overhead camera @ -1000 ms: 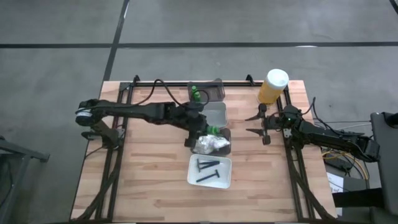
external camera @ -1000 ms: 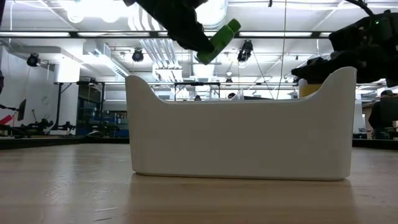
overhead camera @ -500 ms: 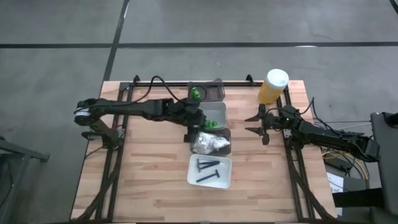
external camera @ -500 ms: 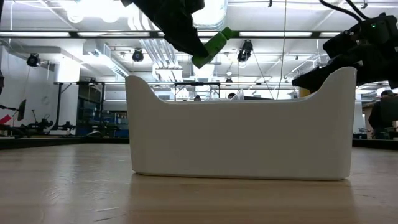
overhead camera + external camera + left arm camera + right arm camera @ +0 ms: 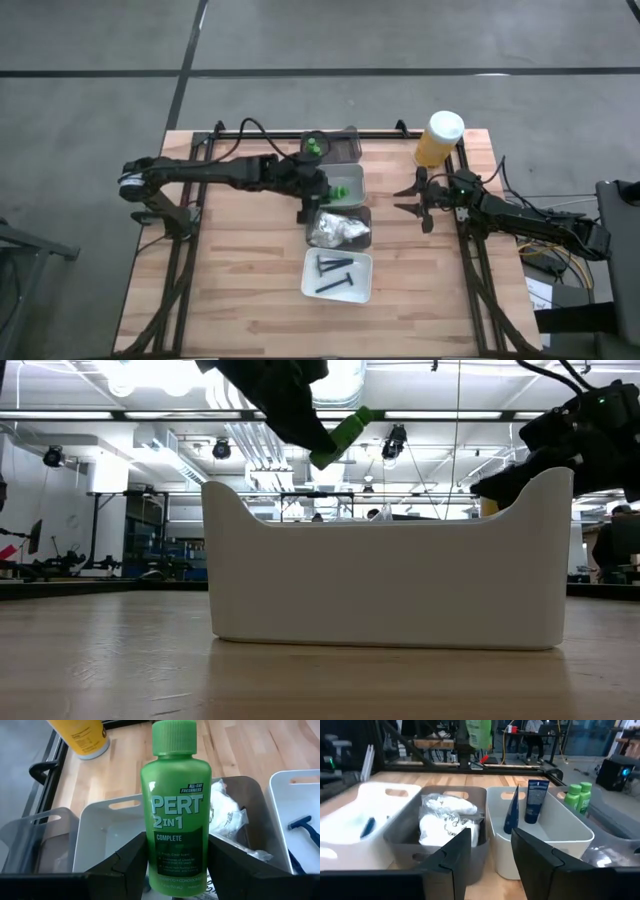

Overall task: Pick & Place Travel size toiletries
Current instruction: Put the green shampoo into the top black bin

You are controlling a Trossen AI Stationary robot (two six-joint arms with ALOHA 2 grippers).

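Note:
My left gripper (image 5: pixel 328 190) is shut on a bright green bottle (image 5: pixel 175 815) and hangs over the light grey tray (image 5: pixel 352 176); the low view shows the bottle (image 5: pixel 340 437) tilted, high above the trays. Two more green bottles (image 5: pixel 580 795) stand in the dark far tray (image 5: pixel 345 146). White crinkly packets (image 5: pixel 340 231) fill the dark grey tray. Dark razor sticks (image 5: pixel 335 273) lie in the white near tray. Two dark blue tubes (image 5: pixel 525 805) lean in the light grey tray. My right gripper (image 5: pixel 400 199) waits open, right of the trays. My left gripper pinches the green bottle's lower body (image 5: pixel 175 870) between its two fingers (image 5: pixel 125 867), one on each side. It comes from the table's left. The bottle is lifted clear and tilted, its cap (image 5: pixel 173 737) pointing away from the gripper and upward.
The big yellow white-capped container (image 5: pixel 438 138) stands at the table's far right, near my right gripper. The four trays stand in a line from the far edge toward the near edge at mid-table. Bare wood lies to the left and near side.
My left gripper has carried the green bottle toward the far edge, from above the tray of white packets to above the light grey tray, staying shut on it. The bottle has kept its tilt.

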